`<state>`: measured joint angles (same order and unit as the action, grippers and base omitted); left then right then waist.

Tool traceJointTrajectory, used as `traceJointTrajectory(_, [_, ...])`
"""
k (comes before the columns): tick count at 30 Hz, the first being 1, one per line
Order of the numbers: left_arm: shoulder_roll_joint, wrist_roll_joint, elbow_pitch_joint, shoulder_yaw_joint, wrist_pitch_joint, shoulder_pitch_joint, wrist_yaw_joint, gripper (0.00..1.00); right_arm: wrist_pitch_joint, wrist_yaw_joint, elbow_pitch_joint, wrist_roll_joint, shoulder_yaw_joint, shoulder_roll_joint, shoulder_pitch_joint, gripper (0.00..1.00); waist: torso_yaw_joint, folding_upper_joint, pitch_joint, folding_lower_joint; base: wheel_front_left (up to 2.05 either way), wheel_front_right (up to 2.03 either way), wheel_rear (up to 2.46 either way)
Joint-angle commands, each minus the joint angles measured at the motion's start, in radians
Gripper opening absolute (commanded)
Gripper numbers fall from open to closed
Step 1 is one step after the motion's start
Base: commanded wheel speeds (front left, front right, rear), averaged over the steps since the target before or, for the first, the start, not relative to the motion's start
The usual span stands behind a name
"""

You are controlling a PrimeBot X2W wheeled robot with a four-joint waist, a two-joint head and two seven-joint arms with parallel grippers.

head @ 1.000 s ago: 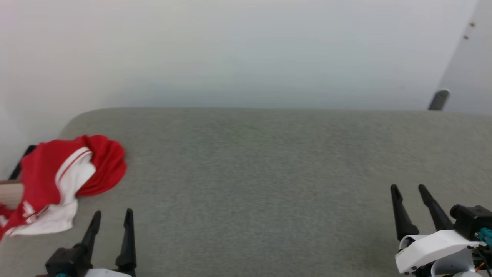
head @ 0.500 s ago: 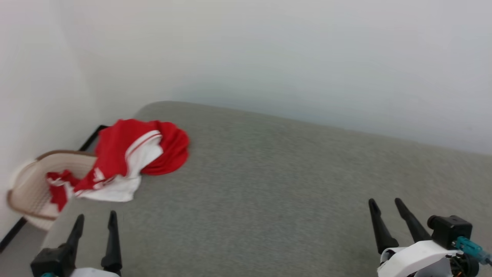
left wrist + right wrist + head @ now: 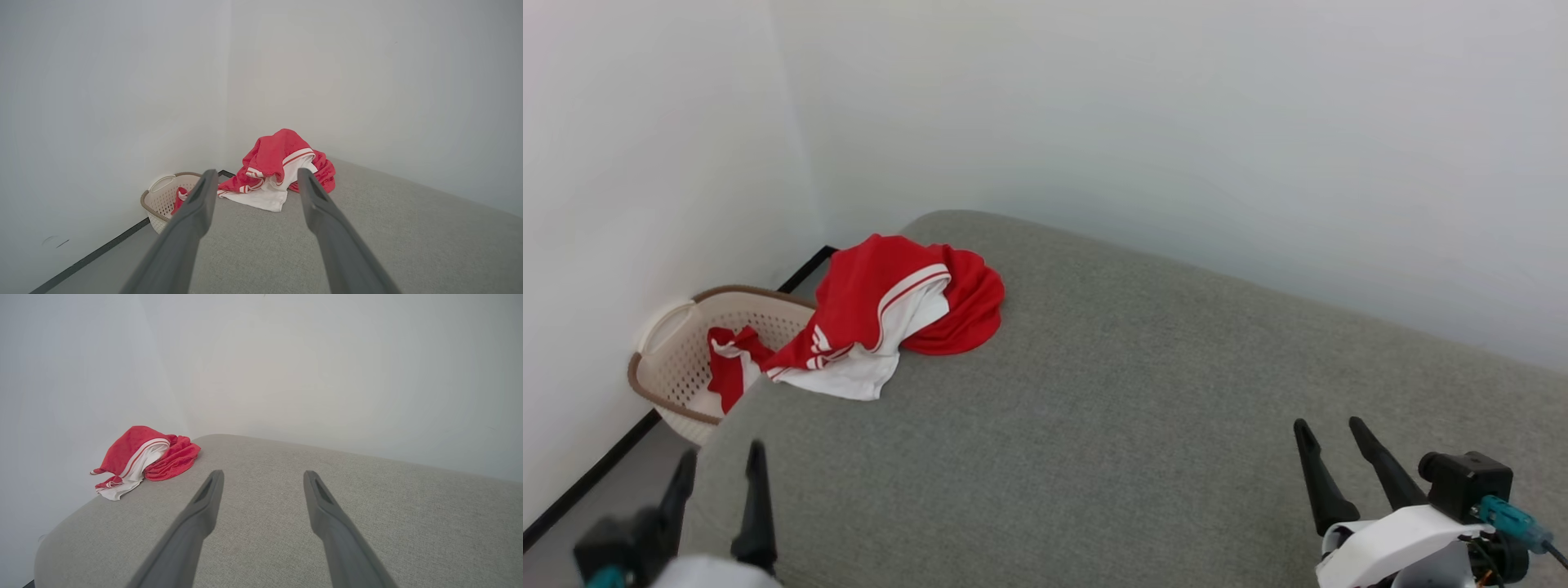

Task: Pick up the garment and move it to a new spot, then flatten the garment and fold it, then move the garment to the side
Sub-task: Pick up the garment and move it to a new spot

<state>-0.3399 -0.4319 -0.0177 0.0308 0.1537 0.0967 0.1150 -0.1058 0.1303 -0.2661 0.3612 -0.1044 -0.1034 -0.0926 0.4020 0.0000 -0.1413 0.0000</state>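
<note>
Garment [image 3: 890,306] sits bunched in a heap at the far left corner of the grey padded top [image 3: 1111,392], red folds uppermost, a white panel with red stripes spilling toward the near side. Its left part hangs over the left edge of the top, just above a cream laundry basket [image 3: 674,371] with a brown rim that stands on the floor [image 3: 613,506] below that edge, tucked against the left wall [image 3: 645,163]. A red and white piece lies inside the basket; cannot tell whether it is joined to the heap or separate. The far left corner of the top is rounded. The far edge runs close under the back wall [image 3: 1176,122], and no gap can be made out there. Along the left edge there is a narrow strip of floor with a black baseboard [image 3: 580,498] at the foot of the wall. From the heap rightward and toward the near edge, the padded top is bare grey cloth, a wide stretch across the middle and the right side. Left gripper [image 3: 724,451] hangs at the near left, about over the left edge, fingers spread wide and holding nothing, pointed toward the heap but well apart from it; in the left wrist view the garment shows in the gap between the two fingers. Right gripper [image 3: 1328,425] hangs over the near right part of the top, fingers likewise spread with nothing between them, far from the garment, bare cloth all around it.
</note>
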Motion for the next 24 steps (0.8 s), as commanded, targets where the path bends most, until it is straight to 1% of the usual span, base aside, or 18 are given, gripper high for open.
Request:
traceJointTrajectory(1, [-0.007,-0.002,0.004,0.002,-0.004,-0.019,-0.004,1.00,-0.003,0.001,-0.001,0.007,0.001,-0.006,-0.004,1.00,0.004,0.0000,0.005,0.0000,0.00,0.00,0.00])
traceJointTrajectory(5, [-0.032,-0.026,0.000,0.024,-0.075,-0.095,-0.044,1.00,0.001,0.001,0.005,0.006,0.020,-0.016,0.018,1.00,0.013,0.0000,0.016,0.0000,0.00,0.00,0.00])
traceJointTrajectory(9, [-0.068,-0.073,-0.031,0.025,-0.161,-0.206,-0.090,1.00,0.023,0.001,0.037,-0.007,0.032,-0.030,0.013,1.00,-0.006,0.0000,0.067,0.0000,0.00,0.00,0.00])
traceJointTrajectory(10, [-0.069,-0.092,-0.042,0.021,-0.179,-0.236,-0.100,1.00,0.034,0.001,0.049,-0.012,0.035,-0.036,0.009,1.00,-0.014,0.0000,0.087,0.0000,0.00,0.00,0.00])
traceJointTrajectory(12, [-0.093,-0.102,-0.069,0.016,-0.207,-0.309,-0.118,1.00,0.053,0.001,0.085,-0.019,0.045,-0.050,-0.011,1.00,-0.031,0.0000,0.145,0.0000,0.00,0.00,0.00])
traceJointTrajectory(17, [-0.123,-0.170,-0.177,0.007,-0.273,-0.503,-0.174,1.00,0.107,0.001,0.175,-0.036,0.064,-0.089,-0.056,1.00,-0.077,0.0000,0.292,0.0000,0.00,0.00,0.00])
traceJointTrajectory(24, [-0.174,-0.241,-0.348,0.020,-0.379,-0.733,-0.221,1.00,0.169,0.001,0.294,-0.045,0.086,-0.122,-0.115,1.00,-0.142,0.0000,0.473,0.0000,0.00,0.00,0.00])
